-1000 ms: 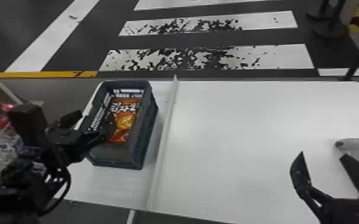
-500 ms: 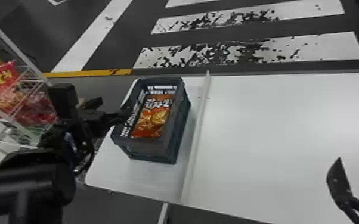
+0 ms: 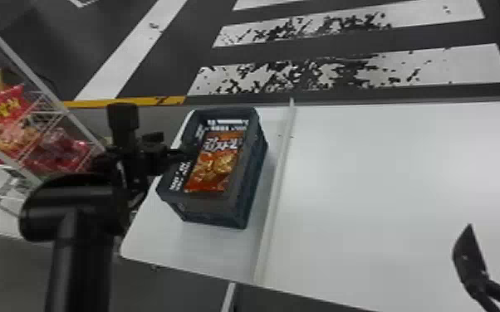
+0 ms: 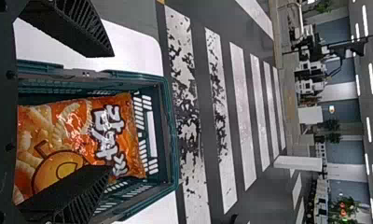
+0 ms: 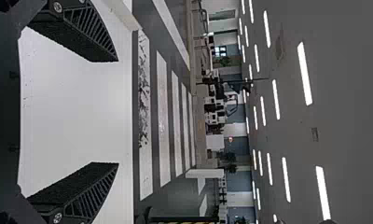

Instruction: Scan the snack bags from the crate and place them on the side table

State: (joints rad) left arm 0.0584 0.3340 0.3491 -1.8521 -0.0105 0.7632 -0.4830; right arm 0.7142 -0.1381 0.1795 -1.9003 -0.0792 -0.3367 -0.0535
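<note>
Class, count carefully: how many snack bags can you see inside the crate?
1. The orange snack bag lies inside the crate, which stands on the white tabletop left of the long strip. More bags may be hidden beneath it.

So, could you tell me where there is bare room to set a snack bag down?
Widest: the white tabletop right of the raised strip, short of the right gripper. Smaller: between the near end of the crate and the table edge. It is crowded at the crate's left side, with the left gripper by the snack bag.
</note>
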